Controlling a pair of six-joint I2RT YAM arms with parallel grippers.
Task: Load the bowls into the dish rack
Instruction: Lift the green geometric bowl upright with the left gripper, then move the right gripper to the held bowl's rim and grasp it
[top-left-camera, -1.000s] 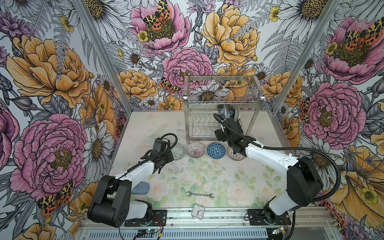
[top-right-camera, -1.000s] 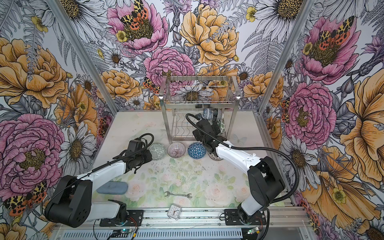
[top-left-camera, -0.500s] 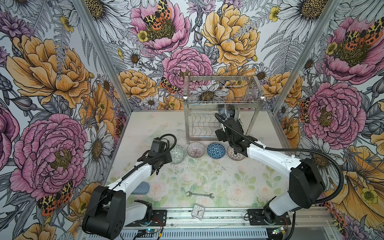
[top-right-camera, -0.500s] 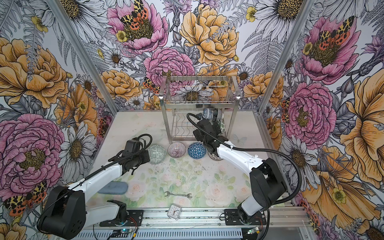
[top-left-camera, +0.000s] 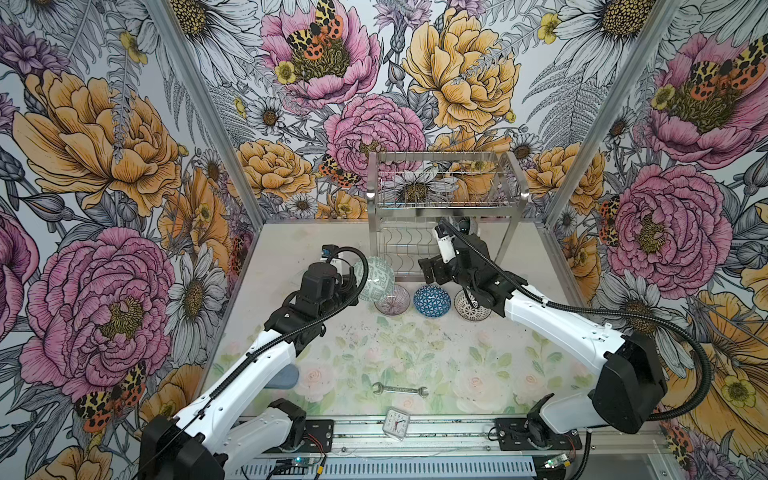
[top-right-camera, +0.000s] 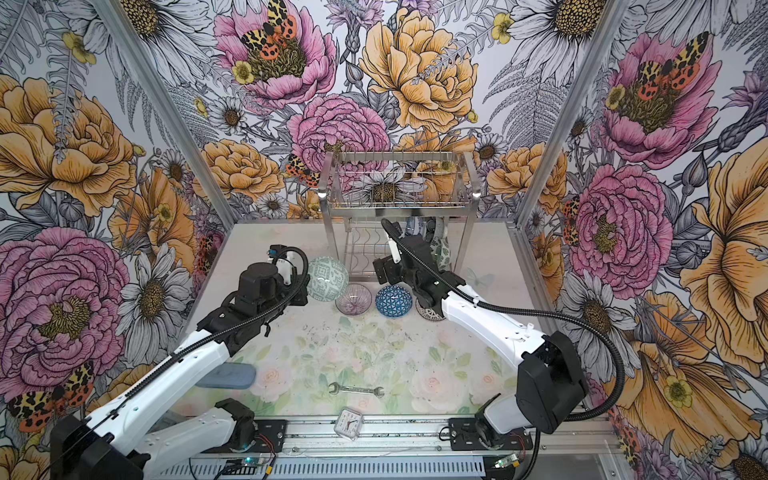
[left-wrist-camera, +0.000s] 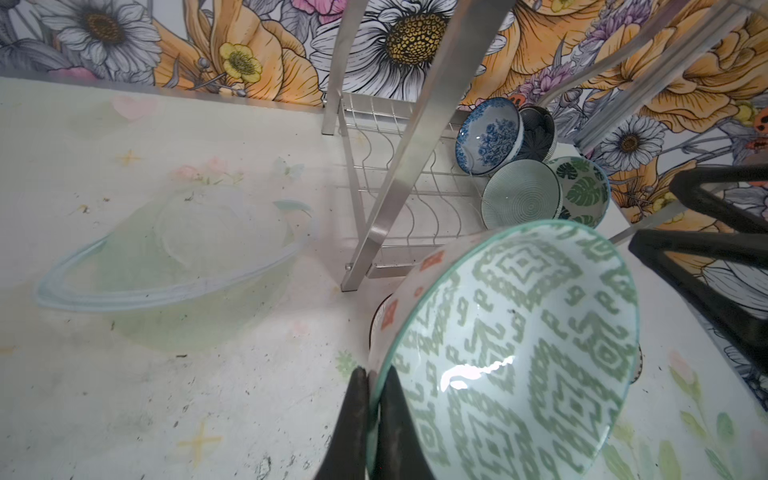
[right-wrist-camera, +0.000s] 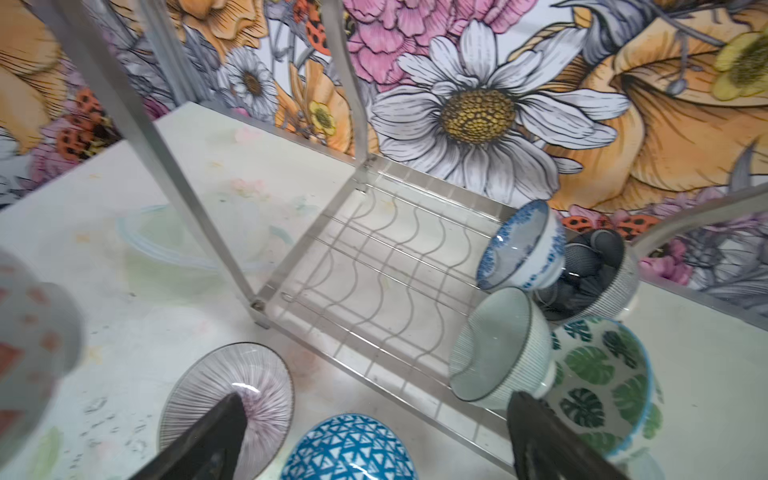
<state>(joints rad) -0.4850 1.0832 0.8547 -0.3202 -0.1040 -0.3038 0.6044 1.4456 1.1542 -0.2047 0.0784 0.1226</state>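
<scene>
— Pale flower-print table (top-left-camera: 374, 357) inside flowered walls (top-left-camera: 124, 166). What lies nearest, at the bottom of both top views?
— At the bottom edge there's a small clock (top-left-camera: 397, 423), with a wrench (top-left-camera: 400, 389) just above it. A grey-blue case (top-right-camera: 226, 375) sits lower left, half under the left arm.
— And mid-frame?
— The left gripper (left-wrist-camera: 374, 395) is pinched on the rim of the green-patterned bowl (top-left-camera: 374, 277), one finger inside and one outside. That bowl is tipped steeply, left of centre, just beside the front left leg of the dish rack (top-left-camera: 444, 205). I can't tell whether it touches the table.
— What's to its right?
— A row on the table: the purple-striped bowl (top-left-camera: 391, 299) upright, then the blue triangle bowl (top-left-camera: 432, 301) also upright. Last is the lattice bowl (top-left-camera: 471, 305), partly under the right arm.
— The right gripper (right-wrist-camera: 376, 399)?
— Its fingers are spread wide and hold nothing. It hangs over the blue triangle bowl at the rack's front.
— Farther back?
— The rack stands upper centre by the back wall. At the right end of its lower wavy-wire tier four bowls lean on edge: the blue floral bowl (left-wrist-camera: 488, 139), dark bowl (left-wrist-camera: 538, 133), pale ribbed bowl (left-wrist-camera: 521, 199) and green-leaf bowl (left-wrist-camera: 582, 191).
</scene>
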